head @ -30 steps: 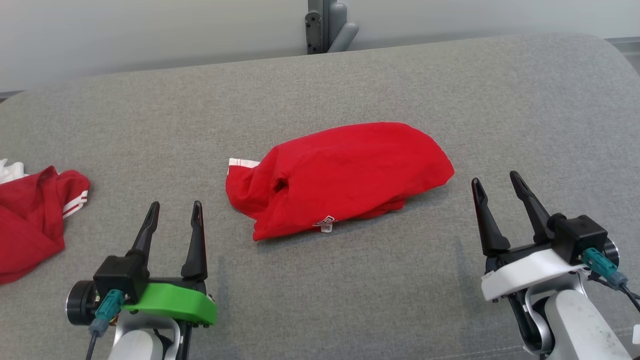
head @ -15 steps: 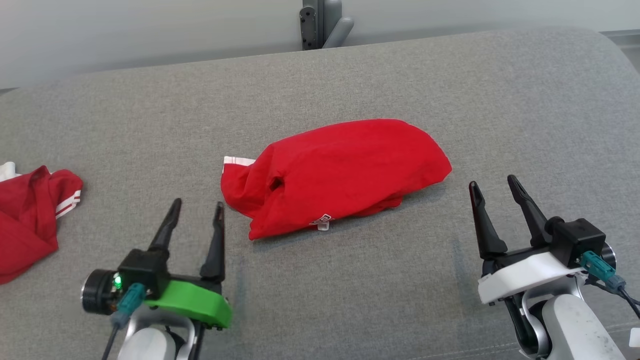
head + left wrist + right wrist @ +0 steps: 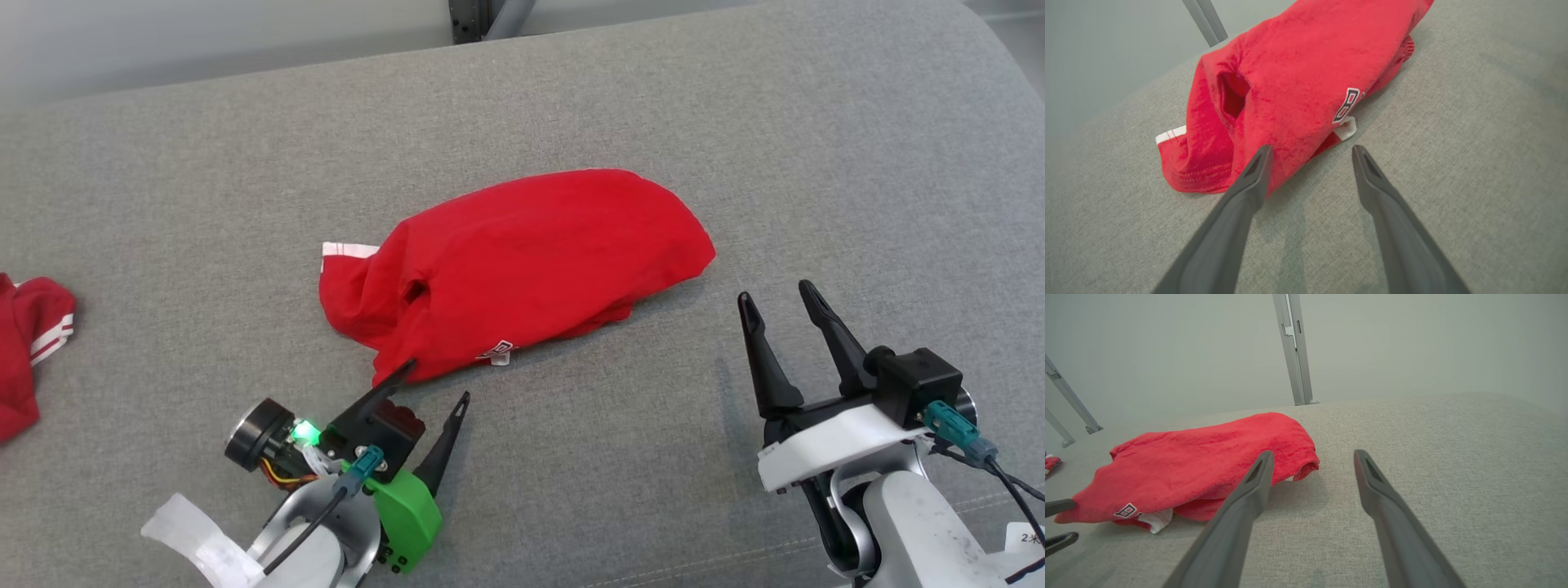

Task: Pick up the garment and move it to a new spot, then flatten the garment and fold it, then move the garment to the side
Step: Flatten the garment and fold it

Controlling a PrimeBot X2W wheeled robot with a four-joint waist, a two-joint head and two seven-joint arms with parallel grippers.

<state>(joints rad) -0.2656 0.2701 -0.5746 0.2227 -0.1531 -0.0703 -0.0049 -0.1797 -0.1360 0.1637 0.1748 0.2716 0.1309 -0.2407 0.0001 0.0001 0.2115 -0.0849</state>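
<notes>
Both apart, empty — left end effector (image 3: 438,380) masks the garment's (image 3: 531,253) near edge; right end effector (image 3: 774,292) clear.

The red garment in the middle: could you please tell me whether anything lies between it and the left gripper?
Nothing visible does. The left gripper, jaws open, hovers at the garment's near edge above bare grey cushion; a second red garment lies far off to the left.

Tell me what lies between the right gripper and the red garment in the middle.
Only bare grey cushion. The head view shows it between the right gripper and the red garment; nothing else lies there.
</notes>
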